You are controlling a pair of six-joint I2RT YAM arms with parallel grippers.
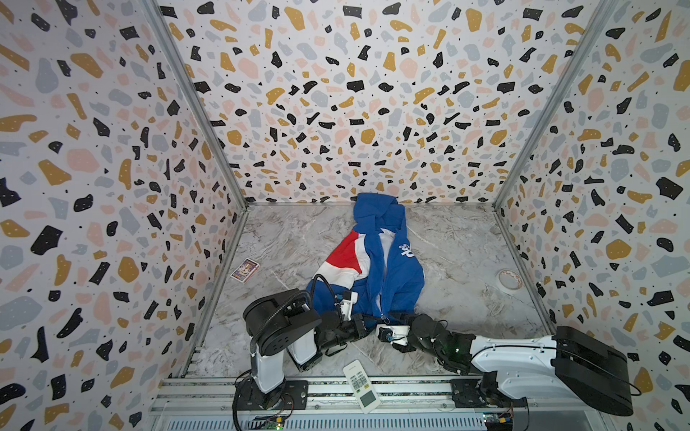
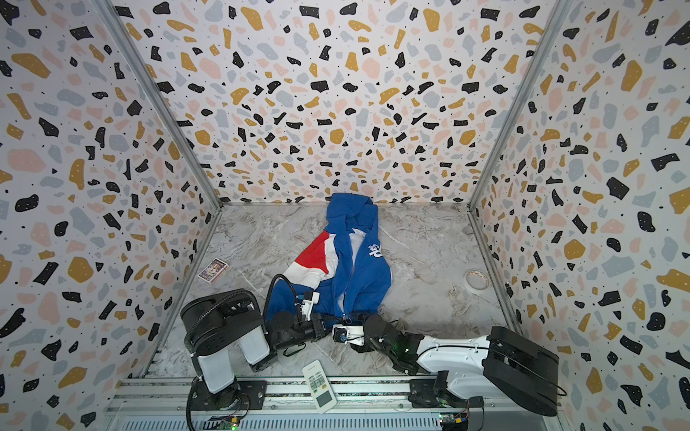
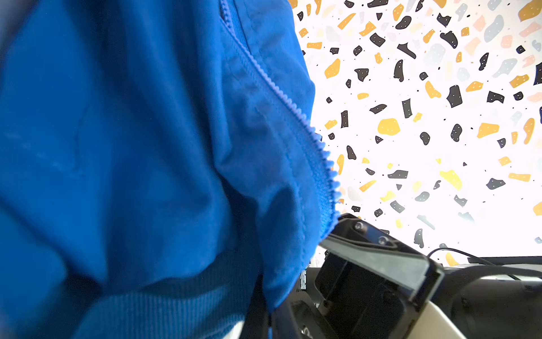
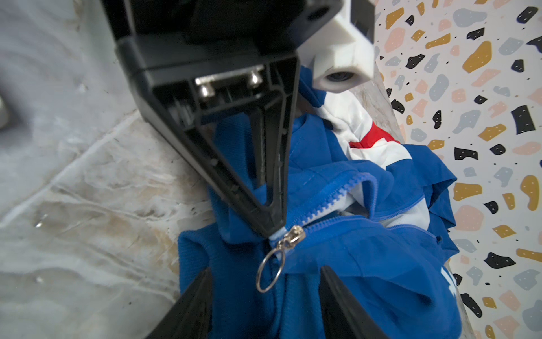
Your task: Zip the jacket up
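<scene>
The blue jacket point(image 1: 373, 257) with red and white bands lies on the marble table point(image 1: 466, 298), hood at the back wall and front mostly unzipped. Its silver zipper slider point(image 4: 290, 236) sits at the bottom hem, and a pull ring point(image 4: 269, 271) hangs from it. My left gripper point(image 4: 272, 226) is shut on the hem fabric right beside the slider; blue cloth point(image 3: 146, 146) fills the left wrist view. My right gripper point(image 4: 265, 296) is open, with one finger on each side of the ring and neither touching it. In both top views the two grippers point(image 1: 367, 322) point(image 2: 356, 321) meet at the jacket's near edge.
A small card box point(image 1: 245, 270) lies near the left wall. A tape roll point(image 1: 508, 279) sits by the right wall. A white remote point(image 1: 361, 386) rests on the front rail between the arm bases. Patterned walls close in three sides.
</scene>
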